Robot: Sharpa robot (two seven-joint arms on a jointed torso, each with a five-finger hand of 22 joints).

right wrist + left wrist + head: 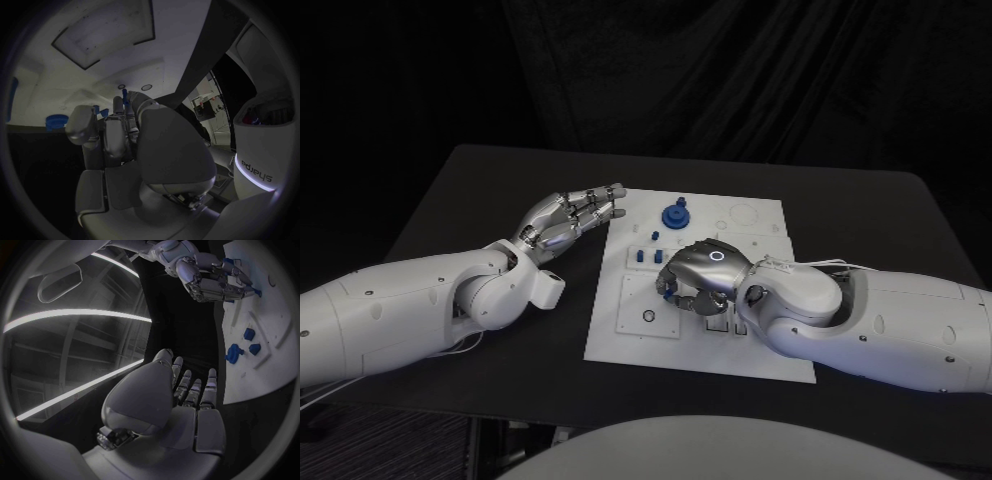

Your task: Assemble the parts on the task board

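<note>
Overhead, right hand fingers curled over task board; left hand spread.

I work in a lab test cell: black curtain behind my black table, white task board centred on it.

Right hand over the white task board, fingers curled around a small blue part. A round blue part stands beside it.

surface: black table | on it: white task board, centred
</note>
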